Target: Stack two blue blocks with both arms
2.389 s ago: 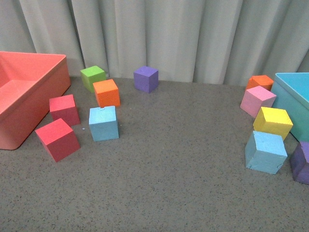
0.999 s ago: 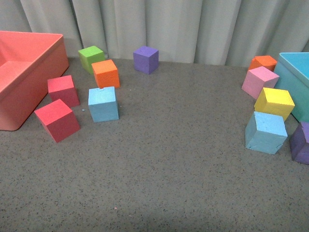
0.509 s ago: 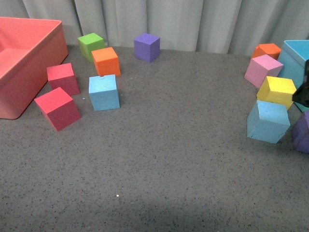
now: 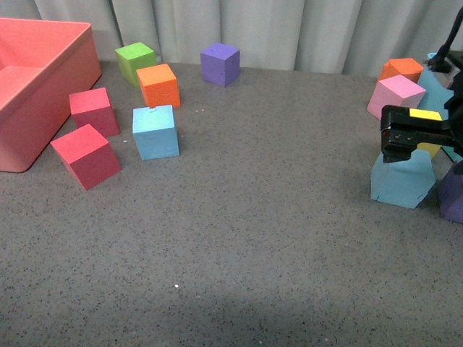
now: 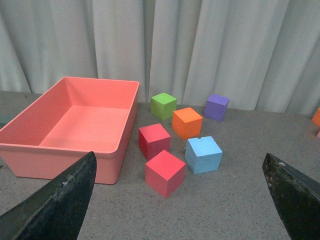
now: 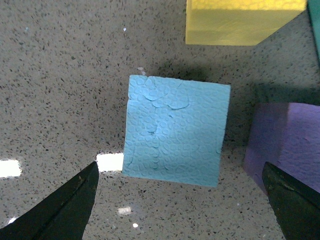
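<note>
One hazard | right gripper (image 6: 180, 165) released, spread above blue block (image 6: 175, 125) | block skewed: jaws may clip purple cube (image 4: 453, 196) at its 3 o'clock | left gripper (image 5: 179, 157) released

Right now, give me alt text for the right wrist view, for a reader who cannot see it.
Seen from straight above, a light blue block lies on the speckled grey surface under the wide-open fingers of the right gripper. A yellow block and a purple block sit close beside it.
</note>
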### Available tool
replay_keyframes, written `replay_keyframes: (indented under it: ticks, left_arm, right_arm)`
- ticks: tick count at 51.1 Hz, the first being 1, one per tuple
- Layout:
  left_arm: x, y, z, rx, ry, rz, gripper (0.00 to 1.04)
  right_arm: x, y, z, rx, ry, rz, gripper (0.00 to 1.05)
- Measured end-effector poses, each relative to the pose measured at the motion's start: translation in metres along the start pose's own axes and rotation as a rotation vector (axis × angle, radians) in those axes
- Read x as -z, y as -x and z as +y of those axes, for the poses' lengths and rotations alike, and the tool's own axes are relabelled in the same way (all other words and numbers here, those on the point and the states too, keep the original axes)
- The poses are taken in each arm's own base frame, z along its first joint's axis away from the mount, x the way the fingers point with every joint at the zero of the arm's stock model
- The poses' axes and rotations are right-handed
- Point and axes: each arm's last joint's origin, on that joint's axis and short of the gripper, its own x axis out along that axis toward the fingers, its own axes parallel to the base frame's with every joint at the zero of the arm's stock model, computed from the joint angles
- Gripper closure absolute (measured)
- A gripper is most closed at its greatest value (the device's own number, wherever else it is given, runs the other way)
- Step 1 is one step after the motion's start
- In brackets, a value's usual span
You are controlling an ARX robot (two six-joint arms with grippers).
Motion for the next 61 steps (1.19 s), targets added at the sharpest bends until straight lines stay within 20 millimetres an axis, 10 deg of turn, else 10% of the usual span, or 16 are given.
replay_keyframes:
  ticks: [22,40,61]
  left_arm:
    - [0.0,0.0,0.0,0.0,0.0,0.0,0.07]
    - [0.0,0.0,0.0,0.0,0.0,0.0,0.07]
    - [0.0,0.0,0.0,0.0,0.0,0.0,0.07]
  right_arm:
    - [-0.004,-0.033,0.01,0.035,0.022,0.066,0.1]
    - [-0.006,-0.039,0.012,0.047,0.026,0.075,0.54]
    - [-0.012,-0.023,0.039,-0.042,0.082,0.03,0.65]
